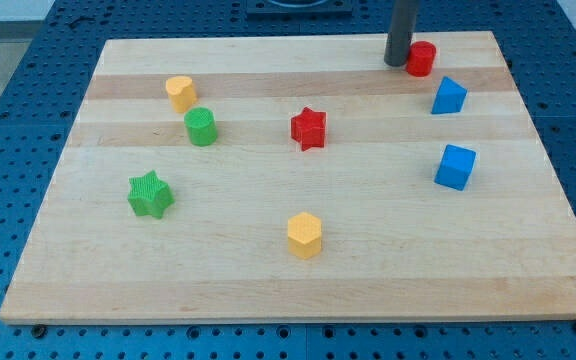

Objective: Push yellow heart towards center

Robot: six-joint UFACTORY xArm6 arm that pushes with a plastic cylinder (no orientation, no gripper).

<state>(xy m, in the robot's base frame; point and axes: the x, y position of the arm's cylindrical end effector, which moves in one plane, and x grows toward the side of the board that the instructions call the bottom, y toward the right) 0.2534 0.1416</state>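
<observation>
The yellow heart (179, 92) lies on the wooden board (298, 280) at the view's upper left, just above and left of a green cylinder (201, 127). My tip (396, 63) stands near the board's top edge at the upper right, touching or almost touching the left side of a red cylinder (421, 59). The tip is far to the right of the yellow heart.
A red star (309, 128) sits near the middle top. A green star (150, 194) lies at the left. A yellow hexagon (305, 235) lies at the bottom middle. Two blue blocks (449, 96) (455, 167) lie at the right.
</observation>
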